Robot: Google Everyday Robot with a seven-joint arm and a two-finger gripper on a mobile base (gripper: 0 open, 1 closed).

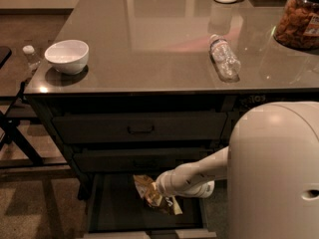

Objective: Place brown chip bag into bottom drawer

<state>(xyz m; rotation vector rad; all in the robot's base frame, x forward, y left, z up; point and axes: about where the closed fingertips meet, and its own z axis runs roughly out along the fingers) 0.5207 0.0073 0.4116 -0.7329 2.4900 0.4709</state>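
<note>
Reaching into bottom drawer [113,209] from its right: gripper [158,187], tip meeting brown chip bag [151,199] over the drawer's middle floor. Not showing how far open, nor whether gripping; cannot tell.

Risking: dragging the bag back out on withdrawal, through crinkly film catching; or snagging on the shut front just above bottom drawer.

Carrying nothing else, bottom drawer. Sitting high above its left, 1 white bowl [67,55], seemingly empty. Standing high above its right, 1 jar [299,20], holding brown snacks.

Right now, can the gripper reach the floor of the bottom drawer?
Probably yes. The bottom drawer stands open, and the gripper hangs over its floor, at the brown chip bag, below the closed drawer fronts.
</note>
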